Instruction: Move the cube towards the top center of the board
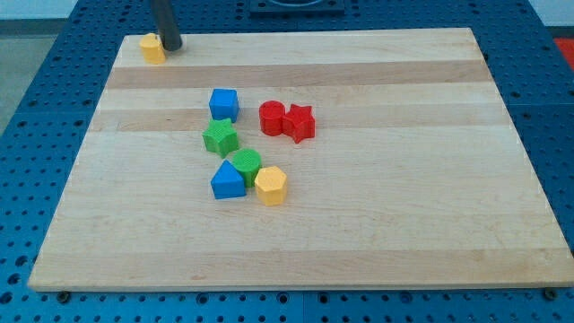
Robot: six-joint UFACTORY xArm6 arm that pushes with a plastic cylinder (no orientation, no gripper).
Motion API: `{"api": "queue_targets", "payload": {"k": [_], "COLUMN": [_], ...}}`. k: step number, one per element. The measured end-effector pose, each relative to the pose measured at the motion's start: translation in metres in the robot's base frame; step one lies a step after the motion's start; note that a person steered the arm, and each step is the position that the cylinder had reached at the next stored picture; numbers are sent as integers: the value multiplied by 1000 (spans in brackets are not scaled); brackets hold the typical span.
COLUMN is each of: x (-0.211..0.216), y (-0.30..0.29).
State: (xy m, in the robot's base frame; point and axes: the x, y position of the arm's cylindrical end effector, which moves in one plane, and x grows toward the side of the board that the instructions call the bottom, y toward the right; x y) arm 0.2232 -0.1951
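The blue cube (224,103) sits a little left of the board's middle, in the upper half. My tip (171,47) is at the board's top left corner, touching or just right of a small yellow block (152,48). The tip is well up and to the left of the cube, apart from it. Below the cube lies a green star (220,137).
A red cylinder (273,117) and a red star (300,122) touch each other right of the cube. Lower down, a green cylinder (246,164), a blue triangular block (227,181) and a yellow hexagonal block (270,185) cluster together. The wooden board (404,197) rests on a blue pegboard.
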Motion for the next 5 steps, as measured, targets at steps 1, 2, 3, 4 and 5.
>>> {"api": "queue_targets", "payload": {"k": [1,2,3,4,5], "x": [42,90,117,130,163], "y": [26,20,-12,-27,-27]}}
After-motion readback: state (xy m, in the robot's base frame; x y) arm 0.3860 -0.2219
